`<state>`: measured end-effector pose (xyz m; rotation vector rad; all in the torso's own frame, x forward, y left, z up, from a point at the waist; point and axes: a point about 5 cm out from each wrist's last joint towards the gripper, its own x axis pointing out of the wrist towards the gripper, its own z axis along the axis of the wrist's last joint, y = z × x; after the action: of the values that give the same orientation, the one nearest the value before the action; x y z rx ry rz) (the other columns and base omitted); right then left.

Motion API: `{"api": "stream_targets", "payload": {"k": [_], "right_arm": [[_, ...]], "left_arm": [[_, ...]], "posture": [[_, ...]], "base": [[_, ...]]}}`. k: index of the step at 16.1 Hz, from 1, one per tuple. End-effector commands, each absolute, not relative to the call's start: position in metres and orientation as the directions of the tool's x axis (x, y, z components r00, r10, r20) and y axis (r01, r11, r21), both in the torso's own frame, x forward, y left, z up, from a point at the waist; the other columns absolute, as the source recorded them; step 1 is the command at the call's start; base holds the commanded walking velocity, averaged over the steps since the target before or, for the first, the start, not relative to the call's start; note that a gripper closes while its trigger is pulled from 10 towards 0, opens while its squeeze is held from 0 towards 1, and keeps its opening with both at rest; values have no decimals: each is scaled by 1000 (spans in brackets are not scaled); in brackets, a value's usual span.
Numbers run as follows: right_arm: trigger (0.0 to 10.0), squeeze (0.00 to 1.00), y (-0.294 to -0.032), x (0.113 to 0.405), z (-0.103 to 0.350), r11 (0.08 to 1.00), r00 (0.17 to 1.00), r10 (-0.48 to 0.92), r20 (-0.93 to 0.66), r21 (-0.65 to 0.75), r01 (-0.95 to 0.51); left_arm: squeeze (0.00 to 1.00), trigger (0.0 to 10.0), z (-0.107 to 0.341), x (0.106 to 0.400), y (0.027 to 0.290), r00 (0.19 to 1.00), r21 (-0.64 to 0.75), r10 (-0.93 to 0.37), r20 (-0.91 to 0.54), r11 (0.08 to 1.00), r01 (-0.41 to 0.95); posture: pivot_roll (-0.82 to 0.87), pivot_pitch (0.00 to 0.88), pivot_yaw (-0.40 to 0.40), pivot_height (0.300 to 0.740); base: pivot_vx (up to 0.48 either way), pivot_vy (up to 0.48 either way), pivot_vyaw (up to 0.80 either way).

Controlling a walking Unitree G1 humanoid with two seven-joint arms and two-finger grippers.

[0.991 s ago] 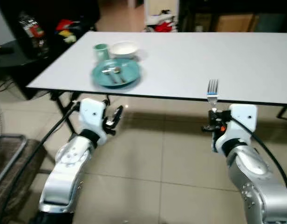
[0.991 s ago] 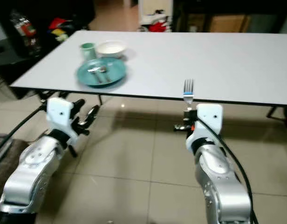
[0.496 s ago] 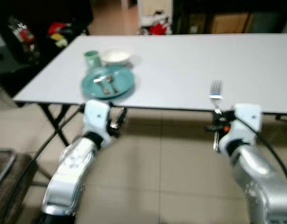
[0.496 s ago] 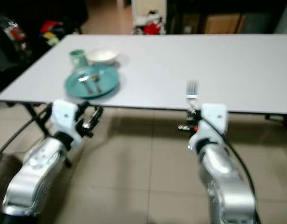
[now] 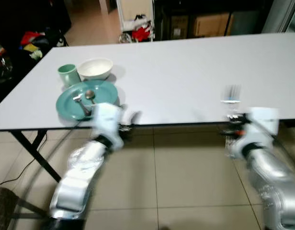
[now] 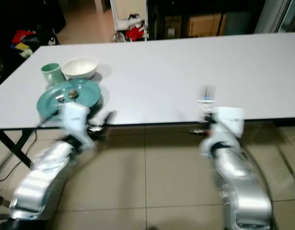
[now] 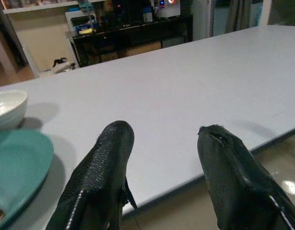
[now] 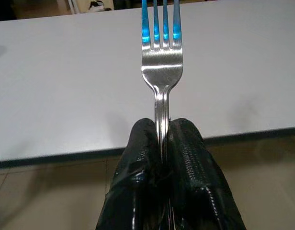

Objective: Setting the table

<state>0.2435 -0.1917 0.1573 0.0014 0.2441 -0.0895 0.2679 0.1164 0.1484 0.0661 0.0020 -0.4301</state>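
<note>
A long white table (image 5: 186,72) stands in front of me. My right gripper (image 8: 162,136) is shut on a silver fork (image 8: 162,72), held upright with its tines up at the table's near edge (image 5: 230,98). A teal plate (image 5: 83,99) with a spoon and another utensil on it lies at the near left corner. Behind it stand a white bowl (image 5: 95,68) and a small green cup (image 5: 67,74). My left gripper (image 7: 162,153) is open and empty at the table edge just right of the plate (image 7: 16,167), and shows blurred (image 5: 126,122) in the left eye view.
Beige tile floor (image 5: 176,177) lies under and before the table. A black table leg (image 5: 30,148) slants down at the left. Dark furniture (image 5: 195,19) and red and white clutter (image 5: 138,31) stand beyond the far edge.
The camera has come nearer and swung, so the table looks larger and the dishes sit further left. Both arms are motion-blurred. The fork stays in the right gripper.
</note>
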Motion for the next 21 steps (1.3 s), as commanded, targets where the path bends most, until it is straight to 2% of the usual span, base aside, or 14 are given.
{"api": "stream_targets", "payload": {"k": [1,10,15,19,21], "right_arm": [[10000,0,-177,247,159,1000,971,-11,-238,-5,10],[10000,0,-171,248,153,999,960,51,-276,14,-49],[10000,0,-173,252,152,999,959,36,-280,26,-30],[10000,0,-167,261,149,997,952,68,-300,49,-56],[10000,0,-165,272,141,997,931,61,-359,72,-38]], "left_arm": [[0,10000,148,270,133,933,92,-360,-27,928,361],[0,10000,148,266,137,936,106,-352,-33,930,353],[0,10000,150,267,135,929,121,-370,-34,921,371],[0,10000,145,268,131,905,147,-415,-89,893,424],[0,10000,145,269,132,892,145,-441,-100,881,451]], "posture": [[-23,0,70,740],[2,0,70,740],[2,0,85,740],[-1,0,94,740],[-9,0,108,740]], "base": [[345,0,0],[346,0,0],[334,0,0],[0,0,0],[0,0,0]]}}
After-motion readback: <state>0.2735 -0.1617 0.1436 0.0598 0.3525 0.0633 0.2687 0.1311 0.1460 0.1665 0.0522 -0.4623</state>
